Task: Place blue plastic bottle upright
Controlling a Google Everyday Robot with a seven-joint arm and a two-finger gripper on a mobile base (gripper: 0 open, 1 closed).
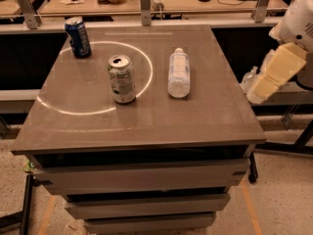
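The blue plastic bottle lies on its side on the grey table top, right of the middle, with its white cap pointing to the far edge. It is clear and ribbed, with a pale label. My gripper is in view. The cream gripper, with part of my white arm, shows at the right edge, off the table and to the right of the bottle.
An open silver-green can stands left of the bottle. A dark blue soda can stands at the far left corner. A bright ring of light lies on the table around them. Small clear bottles sit on a shelf right of the table.
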